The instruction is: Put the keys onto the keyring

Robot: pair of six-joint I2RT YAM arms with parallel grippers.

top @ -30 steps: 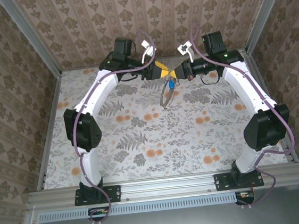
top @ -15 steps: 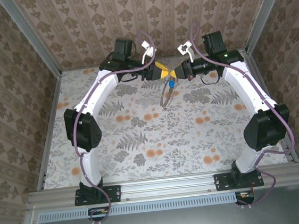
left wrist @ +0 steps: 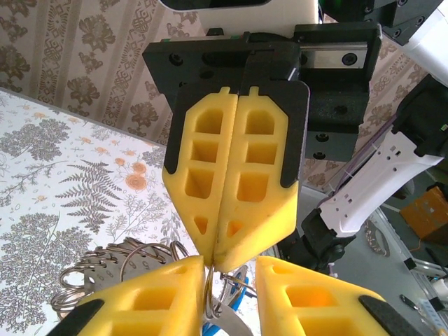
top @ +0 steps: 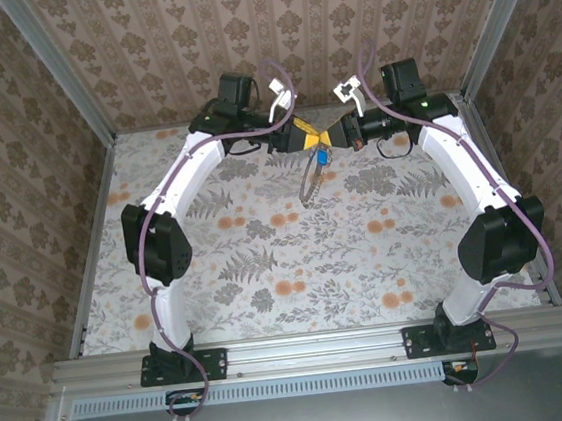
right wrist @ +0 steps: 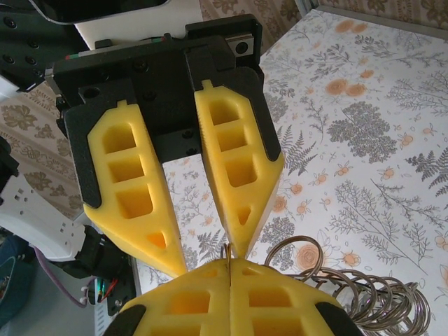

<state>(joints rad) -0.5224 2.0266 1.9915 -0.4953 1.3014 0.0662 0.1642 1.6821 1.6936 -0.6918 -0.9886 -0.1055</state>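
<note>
Both grippers meet above the far middle of the table. My right gripper (top: 335,135) (right wrist: 229,264) is shut on the thin metal ring of the keyring (right wrist: 227,253). The keyring's chain of loops (top: 308,181) (left wrist: 105,269) (right wrist: 364,294) hangs below it. My left gripper (top: 311,139) (left wrist: 229,276) faces it tip to tip, jaws apart. Between them sit the ring (left wrist: 207,290) and the blue-headed key (top: 324,156) (left wrist: 243,294). The ring lies against one left finger. Whether the key is threaded on the ring is hidden.
The table wears a floral cloth (top: 296,259). Wallpapered walls (top: 53,144) and aluminium posts (top: 81,81) close it in on three sides, with a rail along the near edge (top: 306,354). Purple cables (top: 271,71) arch over both wrists.
The left gripper's jaws have narrowed around the ring. The hanging chain is still a narrow open oval, hardly changed. Both arms have hardly moved.
</note>
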